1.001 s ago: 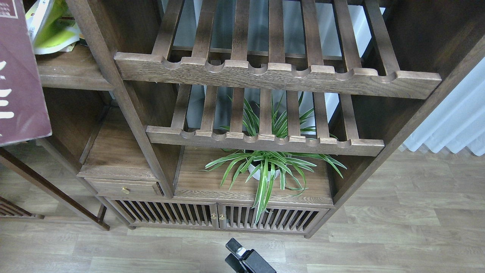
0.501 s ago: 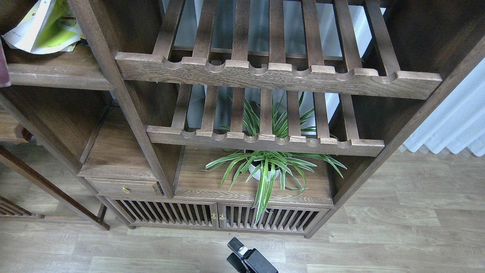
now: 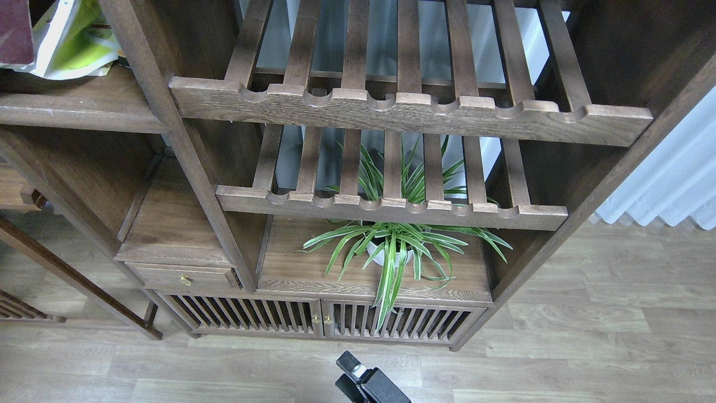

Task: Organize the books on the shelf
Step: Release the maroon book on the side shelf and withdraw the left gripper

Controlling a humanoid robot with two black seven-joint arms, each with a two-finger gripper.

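The maroon book (image 3: 14,31) shows only as a corner at the top left edge, above the shelf (image 3: 84,103), a dark brown plank with a rounded front edge. What holds it is out of view. The yellow-green book with white edges (image 3: 72,39) leans on the shelf just right of it, touching or overlapping it. The book with "300" is out of view. My left gripper is out of view. A black two-part end of an arm (image 3: 363,380), probably my right gripper, pokes up at the bottom centre over the floor, far from the books; its fingers cannot be told apart.
Two slatted racks with notched rails (image 3: 408,109) fill the middle of the cabinet. A spider plant in a white pot (image 3: 391,252) stands on the lower board. An upright post (image 3: 168,129) divides the shelf from the racks. A small drawer (image 3: 184,277) sits below left.
The maroon book was large in the left foreground, slid almost out at the left edge, and now shows at the top left above the shelf. The black arm end has barely moved.
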